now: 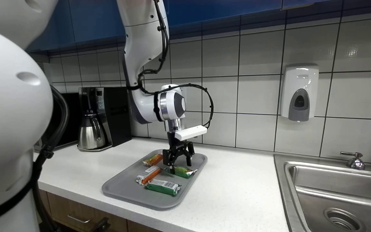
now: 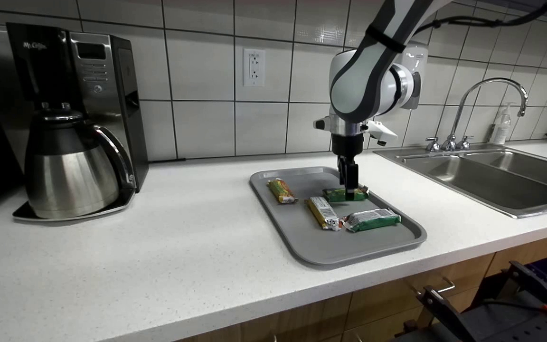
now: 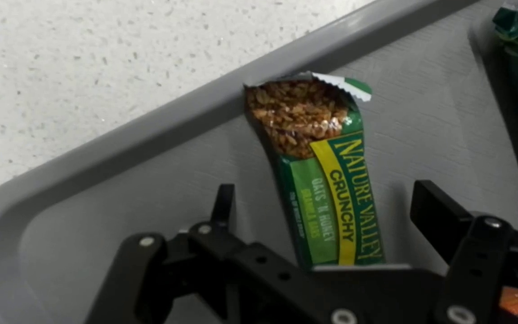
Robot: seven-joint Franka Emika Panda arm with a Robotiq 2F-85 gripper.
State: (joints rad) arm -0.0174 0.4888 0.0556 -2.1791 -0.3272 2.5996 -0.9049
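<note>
My gripper (image 1: 181,166) is open and empty, low over a grey tray (image 1: 126,187). In the wrist view, a green Nature Valley oats-and-honey bar (image 3: 326,202) lies between its spread fingers (image 3: 324,191), with visible room on both sides. The gripper body hides the bar's near end. The bar also shows in an exterior view (image 2: 333,194), partly behind the fingers. A second green bar with its silver back up (image 1: 163,187) lies nearer the tray's front. An orange bar with a label (image 1: 149,175) and an orange-yellow bar (image 2: 282,191) lie on the tray too.
A coffee maker with a steel carafe (image 2: 71,175) stands on the white counter (image 2: 183,247). A steel sink (image 1: 337,196) with a faucet (image 2: 463,109) is set in beyond the tray. A tiled wall and a soap dispenser (image 1: 300,91) stand behind; blue cupboards (image 1: 204,11) hang above.
</note>
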